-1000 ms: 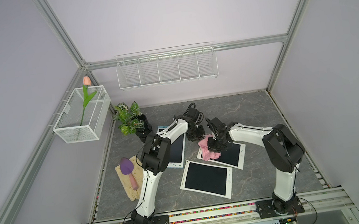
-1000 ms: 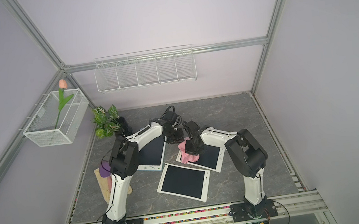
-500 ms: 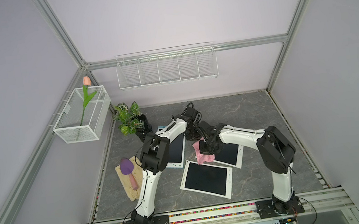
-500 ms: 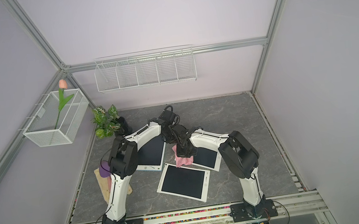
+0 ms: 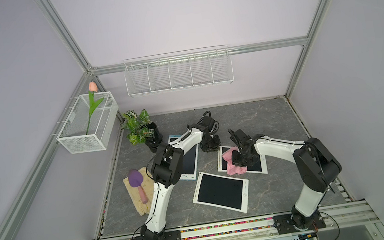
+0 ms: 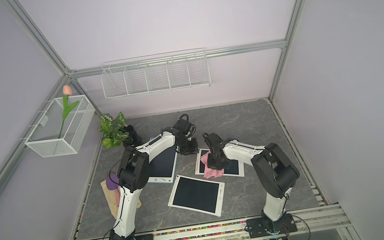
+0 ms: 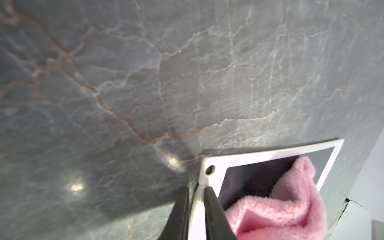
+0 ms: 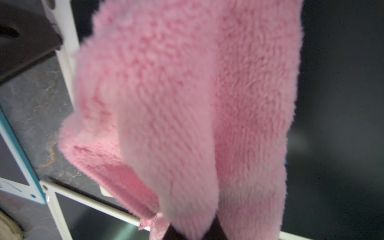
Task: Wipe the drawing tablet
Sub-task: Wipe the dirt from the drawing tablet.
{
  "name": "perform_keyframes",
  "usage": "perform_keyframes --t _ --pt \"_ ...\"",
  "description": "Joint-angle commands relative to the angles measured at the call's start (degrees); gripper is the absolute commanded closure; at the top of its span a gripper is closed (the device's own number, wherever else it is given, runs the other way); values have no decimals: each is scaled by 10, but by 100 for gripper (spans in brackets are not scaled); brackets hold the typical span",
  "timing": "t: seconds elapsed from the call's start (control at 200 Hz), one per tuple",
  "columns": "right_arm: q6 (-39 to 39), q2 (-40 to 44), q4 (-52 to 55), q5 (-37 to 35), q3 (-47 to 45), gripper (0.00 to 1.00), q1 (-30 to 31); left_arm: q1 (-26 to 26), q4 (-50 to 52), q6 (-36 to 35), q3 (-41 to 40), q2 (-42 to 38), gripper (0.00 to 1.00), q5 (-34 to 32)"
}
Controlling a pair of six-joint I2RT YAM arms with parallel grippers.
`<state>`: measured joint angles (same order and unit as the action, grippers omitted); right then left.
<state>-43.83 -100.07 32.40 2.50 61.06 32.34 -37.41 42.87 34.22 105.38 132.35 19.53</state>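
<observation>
The drawing tablet [image 5: 259,167] [image 6: 235,169] is white-framed with a dark screen and lies flat on the grey table, right of centre. My left gripper [image 5: 211,148] [image 7: 197,190] is shut on its white frame [image 7: 259,155] at the far left corner. A fluffy pink cloth [image 5: 232,164] [image 6: 211,171] [image 8: 187,104] lies bunched over the tablet's left part, hanging past its near edge. My right gripper [image 5: 242,162] [image 8: 193,230] is shut on the cloth and presses it onto the screen [image 8: 342,104]. The cloth [image 7: 291,203] hides most of the right fingers.
A second white tablet [image 5: 220,192] lies just in front, and a blue-framed one [image 5: 190,161] lies under the left arm. A potted plant [image 5: 147,134] stands at the back left. A purple trowel [image 5: 136,183] rests on beige gloves. Wire baskets hang on the walls.
My right gripper swept the pink cloth left across the tablet, then back to the right. The left gripper has kept its hold on the tablet's corner.
</observation>
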Motion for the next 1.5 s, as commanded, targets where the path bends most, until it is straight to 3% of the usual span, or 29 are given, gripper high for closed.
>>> perform_keyframes --t 0.0,0.275,0.565,0.715,1.065,1.28,1.495 --pt "24 -1 19 -18 -3 93 2 2 18 -4 10 17 82 -8" --pt "24 14 29 -24 61 93 32 1 6 6 14 4 82 7" --pt "-72 -66 -59 51 100 93 81 1 -4 15 11 8 82 17" --pt "-87 -76 -67 47 70 93 64 1 -1 14 11 11 82 15" --pt "-69 32 -47 39 -37 93 -8 1 9 12 26 22 82 15" --pt "-66 -16 -51 55 32 93 30 0 2 13 24 7 82 11" --pt "-41 55 6 9 35 93 8 -12 14 27 8 -34 77 24"
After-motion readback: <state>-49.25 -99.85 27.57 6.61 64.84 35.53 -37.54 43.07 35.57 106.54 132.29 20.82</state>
